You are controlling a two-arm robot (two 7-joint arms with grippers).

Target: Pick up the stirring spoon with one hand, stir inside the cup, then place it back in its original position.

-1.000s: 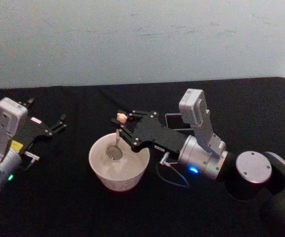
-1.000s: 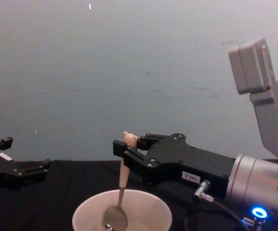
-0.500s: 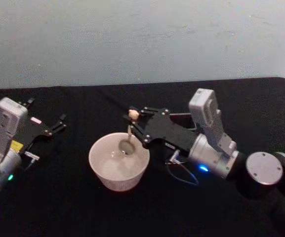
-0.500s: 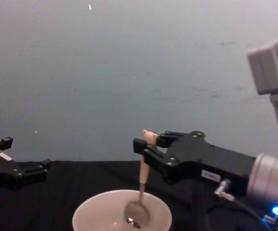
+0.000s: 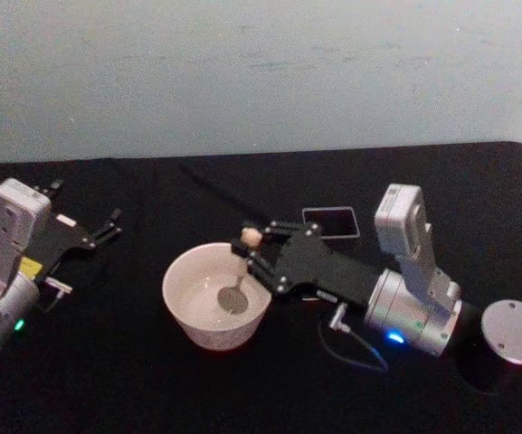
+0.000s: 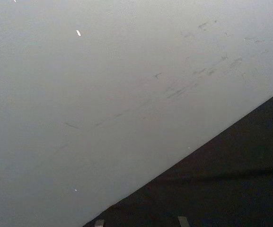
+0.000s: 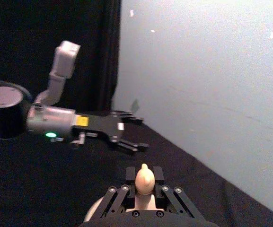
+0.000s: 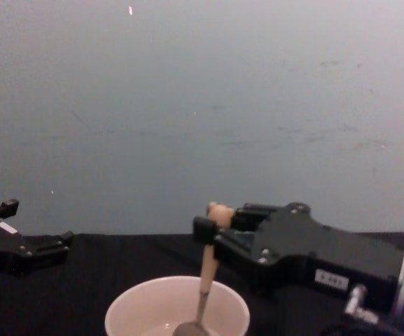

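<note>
**Stirring in hand; return of spoon outstanding**

We find the right pincer (image 5: 253,242) pinching the spoon (image 5: 241,271) on its peach handle, just below the bear knob. The stem hangs down from the tips, and the spoon's bowl sits low inside the cup (image 5: 208,334), which stands directly beneath them. We judge the stirring step to be in hand.

The next move calls for a straight lift until the spoon's bowl clears the rim. The spoon then goes to the square holder (image 5: 330,220), just behind the pincer's body; we take that as the likely original position.

The left pincer (image 5: 89,206) lies spread and idle, well apart from the right one.

The surface (image 5: 242,389) is black cloth. Behind it stands a plain pale wall (image 5: 242,72) with faint scuffs.
</note>
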